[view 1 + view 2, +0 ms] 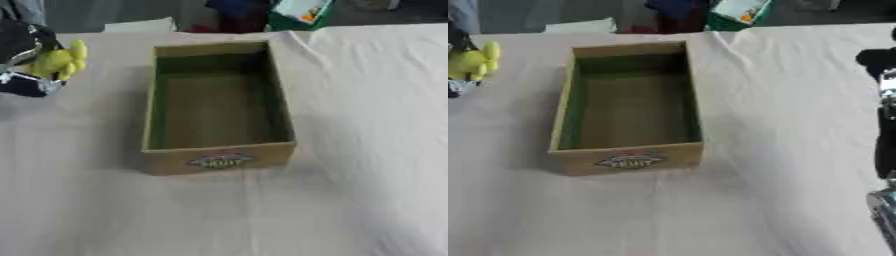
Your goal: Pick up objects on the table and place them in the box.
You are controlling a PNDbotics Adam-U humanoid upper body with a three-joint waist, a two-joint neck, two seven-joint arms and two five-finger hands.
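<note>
A tan cardboard box (219, 161) with a green inner lining and a label on its front wall stands open-topped in the middle of the table. Nothing shows inside it. At the far left, level with the box's far end, my left hand (19, 50) is curled round a yellow soft-looking object (61, 61) and holds it above the cloth. My right hand (883, 65) shows only as black and silver parts at the right edge of the right eye view, well to the right of the box.
A white cloth (367, 130) with a few folds covers the table. Beyond the far edge lie a green and white packet (302, 12), a white sheet (140, 25) and a dark blue and red thing (232, 12).
</note>
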